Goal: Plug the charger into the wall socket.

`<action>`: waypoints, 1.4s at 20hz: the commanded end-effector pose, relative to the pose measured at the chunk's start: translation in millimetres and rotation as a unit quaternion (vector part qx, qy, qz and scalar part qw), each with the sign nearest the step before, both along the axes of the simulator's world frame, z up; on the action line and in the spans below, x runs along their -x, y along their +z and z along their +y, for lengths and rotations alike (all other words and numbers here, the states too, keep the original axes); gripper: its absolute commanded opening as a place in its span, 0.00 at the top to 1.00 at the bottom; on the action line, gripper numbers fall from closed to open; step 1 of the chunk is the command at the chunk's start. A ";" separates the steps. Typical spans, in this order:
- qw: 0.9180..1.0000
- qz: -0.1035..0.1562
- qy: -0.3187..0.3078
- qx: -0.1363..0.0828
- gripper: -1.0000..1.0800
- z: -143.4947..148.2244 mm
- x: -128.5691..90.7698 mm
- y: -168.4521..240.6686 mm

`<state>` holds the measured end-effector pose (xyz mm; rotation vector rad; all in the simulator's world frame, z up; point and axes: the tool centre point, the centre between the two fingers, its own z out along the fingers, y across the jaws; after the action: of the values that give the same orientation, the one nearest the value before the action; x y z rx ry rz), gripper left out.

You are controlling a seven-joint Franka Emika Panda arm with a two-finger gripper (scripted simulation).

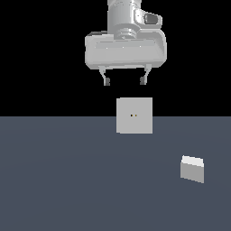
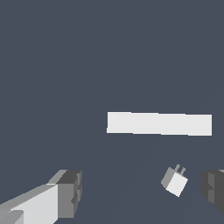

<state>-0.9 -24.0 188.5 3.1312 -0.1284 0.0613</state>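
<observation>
The gripper [image 1: 125, 81] hangs high above the dark grey floor [image 1: 67, 180], its two short fingers pointing down and spread wide apart with nothing between them. In the exterior view it sits just above the wall socket [image 1: 134, 116], with a clear gap between the fingertips and the plate's top edge.

The wall socket is a flat, light-grey square plate standing upright on the floor, with two tiny dark-orange holes at its centre. In the wrist view the socket [image 2: 159, 124] appears only as a thin pale bar, seen edge-on from above.

The charger [image 1: 192, 168] lies on the floor well apart from the socket, nearer the camera and toward the exterior view's right. It is a small grey block with a whiter top face, resting by itself and touching neither the socket nor the gripper. It sits far below the claw and off to one side of it, not under the open fingers.

The wrist view shows the charger [image 2: 175, 181] as a small tilted block with two short prongs sticking out of one end, the prongs pointing roughly toward the pale bar of the socket. One dark finger pad [image 2: 70, 192] shows on one side of this view and the other [image 2: 213, 190] at the opposite edge; the charger lies between them in the picture, much closer to the second pad, though down on the floor.
</observation>
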 end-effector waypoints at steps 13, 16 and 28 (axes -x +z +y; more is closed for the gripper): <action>0.987 -0.013 -0.160 0.003 0.04 -72.8 59.6 -76.5; 0.981 -0.015 -0.193 0.004 0.04 -85.4 74.6 -92.8; 0.966 -0.020 -0.258 0.005 0.04 -106.6 105.7 -126.7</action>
<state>-105.0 -129.8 63.6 2.9762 -0.9147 0.1177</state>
